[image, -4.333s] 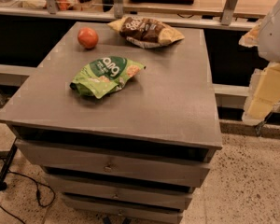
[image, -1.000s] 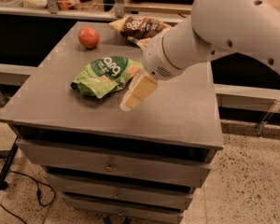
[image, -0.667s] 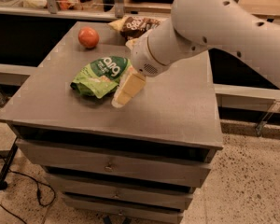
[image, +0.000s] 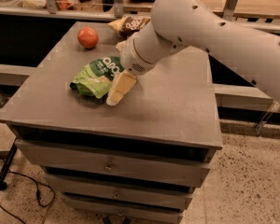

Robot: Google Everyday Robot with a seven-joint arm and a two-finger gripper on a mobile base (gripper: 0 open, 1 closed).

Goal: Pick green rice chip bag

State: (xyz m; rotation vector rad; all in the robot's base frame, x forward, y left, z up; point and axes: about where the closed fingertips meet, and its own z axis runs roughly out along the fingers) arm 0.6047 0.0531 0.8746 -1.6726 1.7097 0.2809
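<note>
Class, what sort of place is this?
Likely a lab or office test area: a grey drawer cabinet, a speckled hard floor, and a robot arm whose gripper is beside the green rice chip bag.

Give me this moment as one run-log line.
phase: approach | gripper: low beside green rice chip bag | bag: lying on cabinet top, not lifted

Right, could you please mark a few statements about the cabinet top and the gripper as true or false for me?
1. The green rice chip bag lies on the cabinet top. True.
2. The gripper hangs over the round fruit. False: it is down at the green bag's edge; the fruit sits apart, farther back.
3. The arm partly hides the brown snack bag. True.
4. The drawers stand open. False: they are closed.
</note>
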